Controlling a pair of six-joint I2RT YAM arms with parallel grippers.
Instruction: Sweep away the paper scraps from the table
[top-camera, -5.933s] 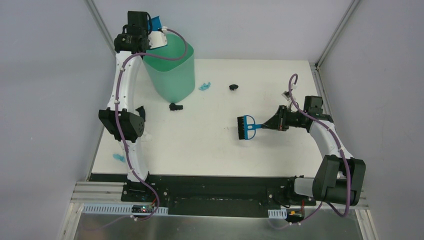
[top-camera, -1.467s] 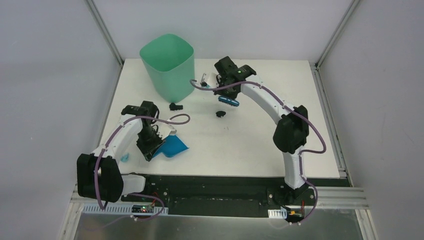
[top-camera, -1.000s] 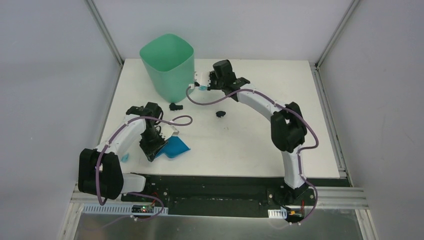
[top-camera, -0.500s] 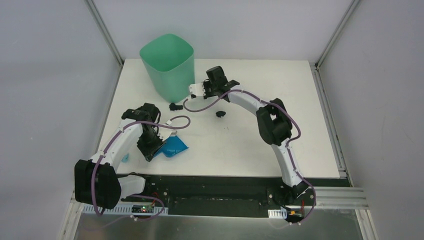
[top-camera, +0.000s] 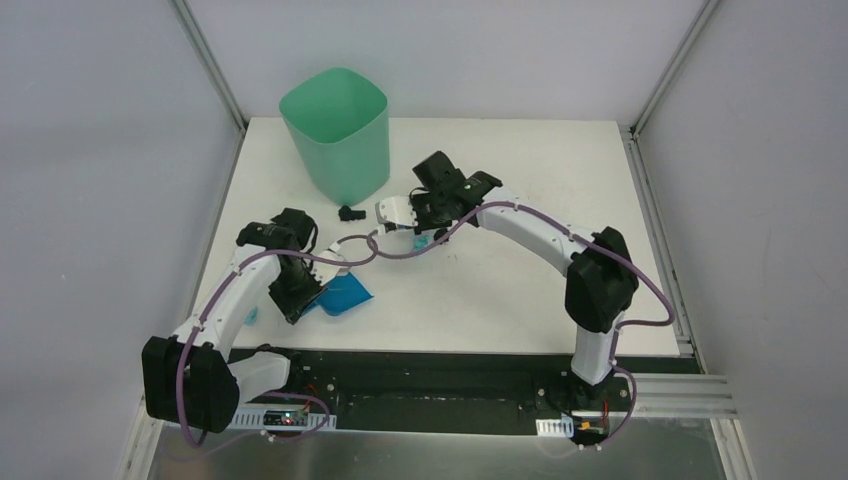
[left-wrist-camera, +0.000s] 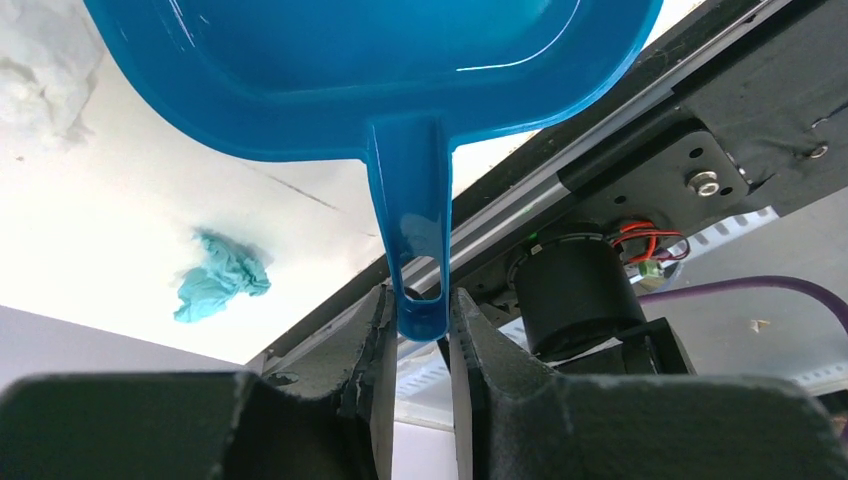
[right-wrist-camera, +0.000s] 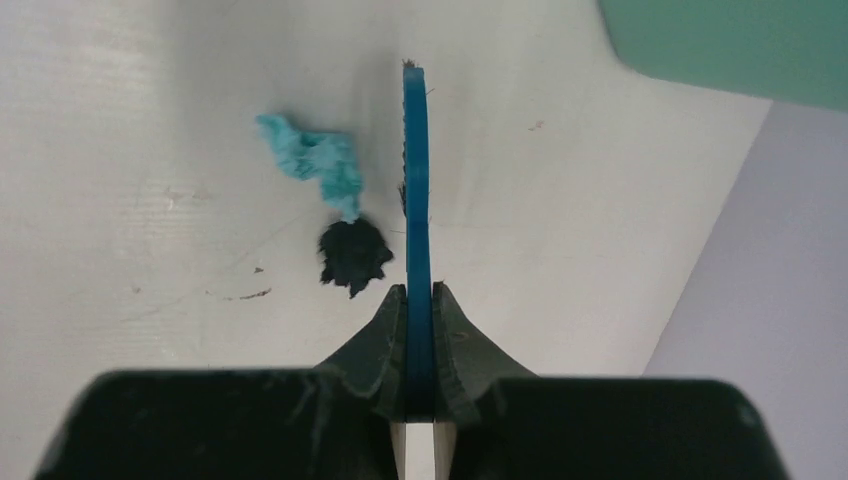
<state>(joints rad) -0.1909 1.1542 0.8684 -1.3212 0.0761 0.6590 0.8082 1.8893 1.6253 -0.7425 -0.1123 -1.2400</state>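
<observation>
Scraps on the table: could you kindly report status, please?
Left claw shut on dustpan. Right claw shut on brush. Blue scrap, black scrap beside brush. Cables loop between brush and dustpan.

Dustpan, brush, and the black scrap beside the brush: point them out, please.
dustpan (left-wrist-camera: 380, 70), left wrist view, on the pan's body
brush (right-wrist-camera: 416, 170), right wrist view, on its blue edge
black scrap (right-wrist-camera: 352, 256), right wrist view, on the wad's middle

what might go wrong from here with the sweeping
The light blue scrap and the black scrap lie beside the brush and may slip round it before reaching the dustpan, which sits apart from them. A third scrap lies behind the dustpan near the table edge and could be missed.
</observation>
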